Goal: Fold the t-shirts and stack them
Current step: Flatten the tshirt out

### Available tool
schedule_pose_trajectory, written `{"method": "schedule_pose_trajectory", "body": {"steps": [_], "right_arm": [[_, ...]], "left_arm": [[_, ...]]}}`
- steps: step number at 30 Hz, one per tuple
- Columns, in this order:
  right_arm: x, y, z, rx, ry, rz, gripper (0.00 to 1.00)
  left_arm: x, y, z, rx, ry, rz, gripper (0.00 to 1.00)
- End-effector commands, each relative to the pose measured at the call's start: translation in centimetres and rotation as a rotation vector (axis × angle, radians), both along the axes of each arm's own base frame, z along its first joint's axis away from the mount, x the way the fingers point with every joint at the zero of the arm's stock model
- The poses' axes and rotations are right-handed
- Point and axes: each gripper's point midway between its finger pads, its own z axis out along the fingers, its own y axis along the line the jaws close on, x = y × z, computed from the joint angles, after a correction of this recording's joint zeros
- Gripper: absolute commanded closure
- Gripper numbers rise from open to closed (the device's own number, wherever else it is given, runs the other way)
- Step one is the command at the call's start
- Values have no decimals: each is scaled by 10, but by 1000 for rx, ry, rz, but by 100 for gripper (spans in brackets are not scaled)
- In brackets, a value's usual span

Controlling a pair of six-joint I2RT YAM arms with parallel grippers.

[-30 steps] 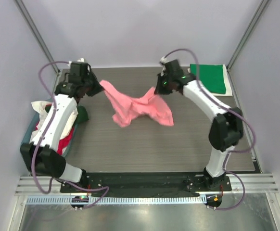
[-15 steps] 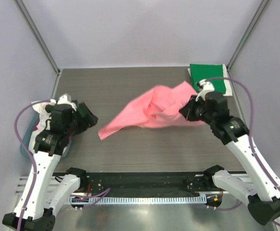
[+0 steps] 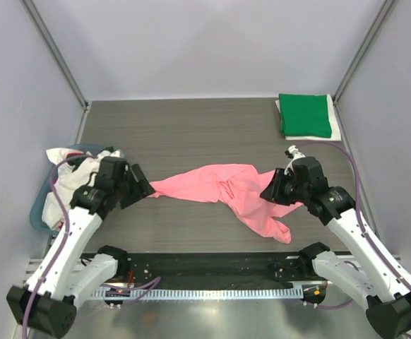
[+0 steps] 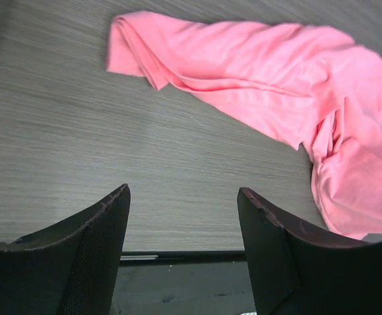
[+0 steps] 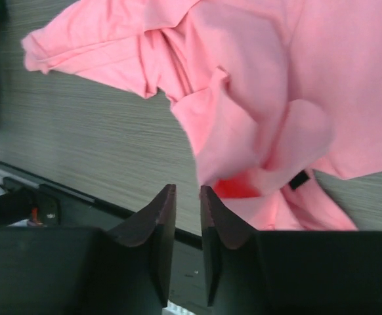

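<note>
Seen from above, the salmon-pink t-shirt (image 3: 223,191) lies crumpled across the middle of the table (image 3: 191,134), between the two claws. A folded green t-shirt (image 3: 304,115) sits at the far right corner, and white cloth (image 3: 68,180) fills the teal tub (image 3: 36,210) at the left. Only the left wrist view shows the left gripper (image 4: 183,193) spread wide and empty, short of the cloth. Only the right wrist view shows the right gripper (image 5: 188,191) barely parted, gripping nothing, and the shirt's dark neck label (image 5: 299,179).

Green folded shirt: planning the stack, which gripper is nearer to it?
Right. The right gripper is in front of the green shirt, on its half of the table; the left gripper is on the opposite half.
</note>
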Motion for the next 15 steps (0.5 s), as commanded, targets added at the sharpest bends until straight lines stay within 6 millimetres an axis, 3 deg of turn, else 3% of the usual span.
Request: {"method": "schedule_pose_trajectory", "body": {"steps": [1,2,3,4,5,6,7,9,10,11,12,13,14,15], "right_arm": [[-17,24,-10,161,121,8,71],[-22,27,-15,176,148,2,68],[-26,30,-21,192,169,-3,68],[-35,40,-25,213,187,21,67],[-44,39,-46,186,228,11,66],[-51,42,-55,177,250,19,66],[-67,50,-69,164,295,51,67],[-75,50,-78,127,302,42,65],[-76,50,-79,119,297,35,63],[-79,50,-77,118,289,32,58],[-73,46,-73,111,253,3,55],[-70,44,-66,108,236,-8,44],[-68,43,-61,106,220,-15,39],[-64,40,-56,92,193,-20,36]], "left_arm": [[29,-36,4,-24,-63,-119,33],[34,-42,3,-12,-62,-132,33],[40,-52,-12,11,-5,-154,34],[48,-70,-4,26,-32,-193,33],[53,-81,-5,39,-27,-216,32],[59,-90,-26,88,32,-227,31],[64,-113,-16,87,4,-273,29],[72,-132,-26,123,24,-295,30],[72,-147,-45,155,69,-327,30],[80,-160,-38,153,49,-336,30],[83,-167,-41,162,53,-343,30],[85,-174,-58,190,86,-352,30],[93,-184,-53,180,72,-357,31],[95,-188,-60,189,88,-360,31]]}}
